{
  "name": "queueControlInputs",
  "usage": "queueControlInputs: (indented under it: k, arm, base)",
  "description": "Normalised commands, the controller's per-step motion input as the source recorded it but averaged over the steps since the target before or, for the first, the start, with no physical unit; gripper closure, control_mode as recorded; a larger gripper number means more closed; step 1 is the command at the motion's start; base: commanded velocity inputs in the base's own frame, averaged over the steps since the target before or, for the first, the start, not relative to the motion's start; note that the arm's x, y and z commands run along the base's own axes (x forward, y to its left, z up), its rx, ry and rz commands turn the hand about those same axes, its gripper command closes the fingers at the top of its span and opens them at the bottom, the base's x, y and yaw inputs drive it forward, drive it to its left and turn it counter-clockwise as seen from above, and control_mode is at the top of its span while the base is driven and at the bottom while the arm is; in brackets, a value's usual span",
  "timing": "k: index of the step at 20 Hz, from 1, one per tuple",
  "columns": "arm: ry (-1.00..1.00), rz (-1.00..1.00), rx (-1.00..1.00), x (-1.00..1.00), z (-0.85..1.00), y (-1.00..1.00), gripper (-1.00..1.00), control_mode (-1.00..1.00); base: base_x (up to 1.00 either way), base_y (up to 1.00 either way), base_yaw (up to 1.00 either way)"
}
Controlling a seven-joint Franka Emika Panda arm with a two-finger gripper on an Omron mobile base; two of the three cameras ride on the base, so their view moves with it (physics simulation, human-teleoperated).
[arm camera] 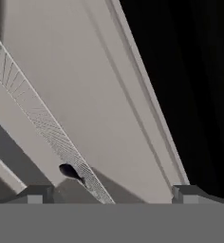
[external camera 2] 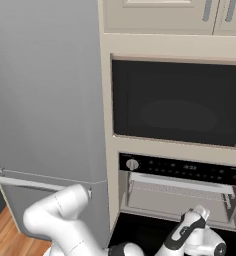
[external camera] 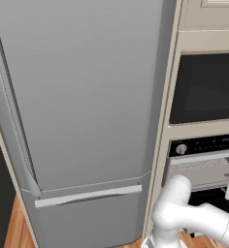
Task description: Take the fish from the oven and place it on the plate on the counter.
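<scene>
White arm is reaching toward the open oven, the fetch only beginning.

White-bodied gripper is hanging just in front of the oven mouth with its jaws spread wide and nothing between them. Just past its left finger tip, the fish is showing as a small dark shape lying by the edge of a wire rack inside the oven, tilted across the hand view. Judging by this, the step in hand is the approach to the fish; next the gripper is needing to go deeper into the oven, shift toward the fish and line up over its slim body before closing. Above the oven, a black-glass appliance is sitting dark. The oven's control strip is carrying pale marks too small to read.
</scene>
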Motion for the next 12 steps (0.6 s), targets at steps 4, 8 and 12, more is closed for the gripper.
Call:
queueControlInputs:
  k: [4, 8, 12]
  arm:
    - [0.00, 0.00, 0.39, 0.22, -0.06, -0.14, -1.00, -1.00]
    - [0.00, 0.00, 0.42, 0.35, 0.00, -0.03, -1.00, -1.00]
    - [-0.03, 0.00, 0.41, 0.10, -0.02, -0.02, -1.00, -1.00]
  base:
    - [0.00, 0.00, 0.00]
    - [0.00, 0.00, 0.00]
    - [0.00, 0.00, 0.00]
